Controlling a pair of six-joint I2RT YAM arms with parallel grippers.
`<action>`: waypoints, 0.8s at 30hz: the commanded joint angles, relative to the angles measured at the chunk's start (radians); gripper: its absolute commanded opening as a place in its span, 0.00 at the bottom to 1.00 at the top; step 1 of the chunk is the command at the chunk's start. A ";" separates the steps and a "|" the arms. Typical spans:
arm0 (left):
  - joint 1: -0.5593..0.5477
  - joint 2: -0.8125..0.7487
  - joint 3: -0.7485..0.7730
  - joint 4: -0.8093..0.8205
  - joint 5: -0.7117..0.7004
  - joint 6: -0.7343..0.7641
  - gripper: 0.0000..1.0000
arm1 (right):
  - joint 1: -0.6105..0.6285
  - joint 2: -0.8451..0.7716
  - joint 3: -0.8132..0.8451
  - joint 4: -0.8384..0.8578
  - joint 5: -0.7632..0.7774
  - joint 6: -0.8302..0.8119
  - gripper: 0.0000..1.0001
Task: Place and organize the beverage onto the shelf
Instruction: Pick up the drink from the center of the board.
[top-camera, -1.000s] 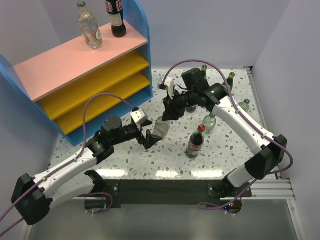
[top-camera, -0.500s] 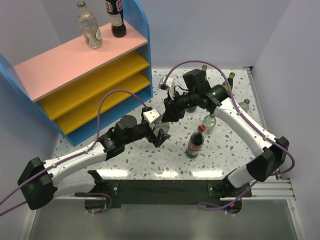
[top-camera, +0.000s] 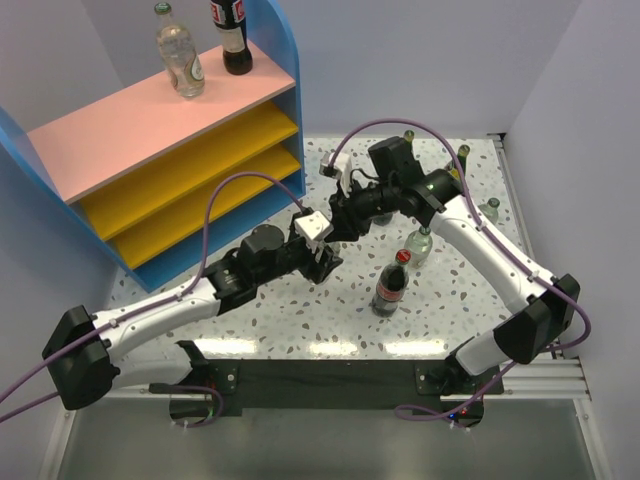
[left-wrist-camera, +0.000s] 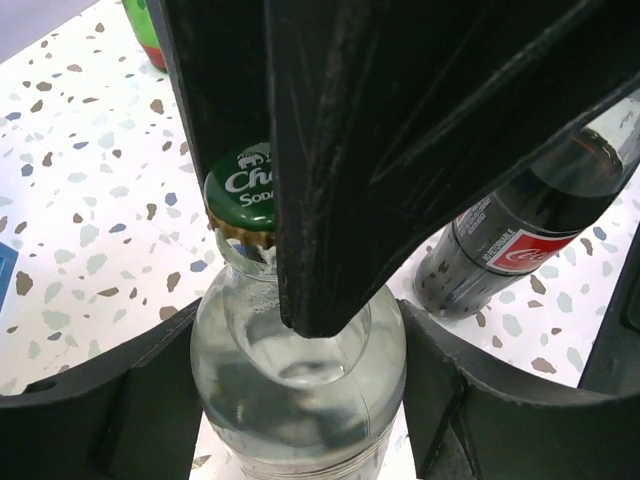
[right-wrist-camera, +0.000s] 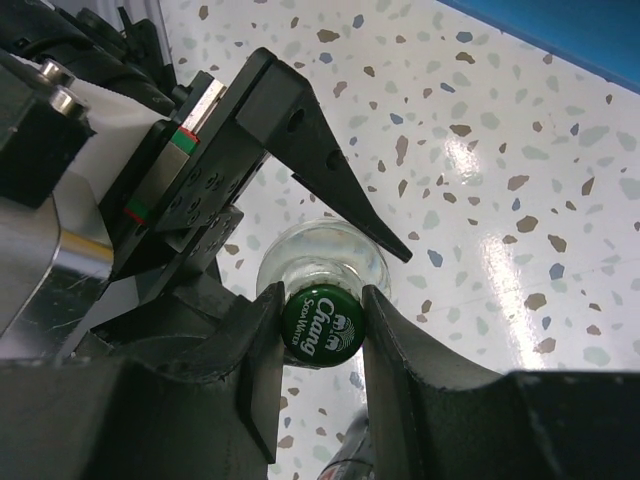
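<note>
Now the right gripper (right-wrist-camera: 322, 318) pinches the clear glass green-capped bottle (left-wrist-camera: 300, 395) by its cap, body hanging between part-open jaws of the left gripper (top-camera: 326, 263), contact unclear.

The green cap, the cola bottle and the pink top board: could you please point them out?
green cap (right-wrist-camera: 321, 326): right wrist view, printed top.
cola bottle (top-camera: 388, 291): top external view, its body.
pink top board (top-camera: 150, 120): top external view, bare middle.

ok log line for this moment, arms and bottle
phase: handover | right gripper: shut on bottle at cap | left gripper: around bottle body, grip unclear | shelf: two bottles on top
</note>
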 joint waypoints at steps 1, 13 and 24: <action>-0.008 -0.004 0.051 0.016 -0.011 -0.010 0.07 | -0.005 -0.080 0.022 0.100 -0.073 0.036 0.00; -0.010 -0.099 -0.004 0.044 -0.093 -0.116 0.00 | -0.005 -0.129 0.000 0.137 -0.128 0.073 0.43; -0.010 -0.180 -0.059 0.050 -0.148 -0.142 0.00 | -0.022 -0.147 0.020 0.129 -0.140 0.071 0.75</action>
